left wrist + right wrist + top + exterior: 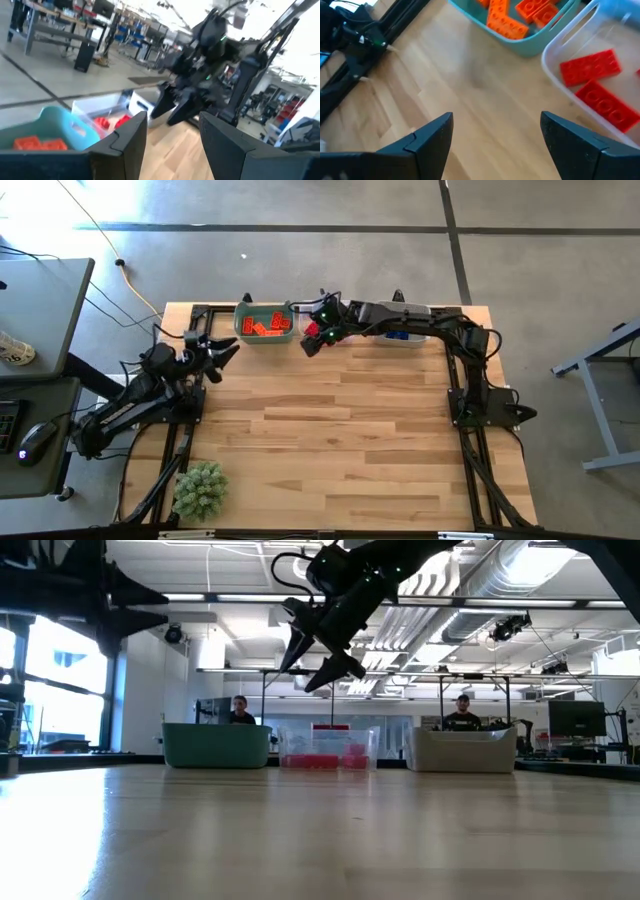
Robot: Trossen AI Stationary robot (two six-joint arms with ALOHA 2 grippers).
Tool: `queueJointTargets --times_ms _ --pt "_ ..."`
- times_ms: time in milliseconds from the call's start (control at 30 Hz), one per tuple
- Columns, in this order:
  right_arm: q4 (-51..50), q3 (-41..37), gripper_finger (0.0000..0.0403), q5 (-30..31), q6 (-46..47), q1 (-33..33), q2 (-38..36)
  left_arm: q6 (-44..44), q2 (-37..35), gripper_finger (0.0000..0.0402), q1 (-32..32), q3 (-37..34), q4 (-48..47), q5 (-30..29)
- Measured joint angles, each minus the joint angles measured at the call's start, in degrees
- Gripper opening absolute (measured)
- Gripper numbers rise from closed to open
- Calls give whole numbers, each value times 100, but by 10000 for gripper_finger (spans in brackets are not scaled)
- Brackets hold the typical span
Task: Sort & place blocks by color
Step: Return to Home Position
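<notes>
Red studded plastic bricks [592, 67] lie in the clear plastic bin [551, 52] beside orange bricks [506, 22] in the teal bin [522, 46], right gripper [497, 119] hovering above, jaws wide and empty, left gripper [222, 354] likewise parted at the table's left.

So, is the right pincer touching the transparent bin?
Apart. The low view shows the right pincer hanging open above the transparent bin, with clear air between them.
</notes>
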Motion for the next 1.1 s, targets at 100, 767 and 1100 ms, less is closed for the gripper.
queueJointTargets --times_ms 100,767,1100 --pt "-48 0 286 -44 217 56 -15 -19 2 167 0 -266 70 1" --pt "-884 -93 286 1525 -1352 262 -2068 1350 59 167 -4 -822 505 -45" --pt "-329 -2165 286 2641 -1473 685 -4010 1378 68 167 -4 -820 498 -60"
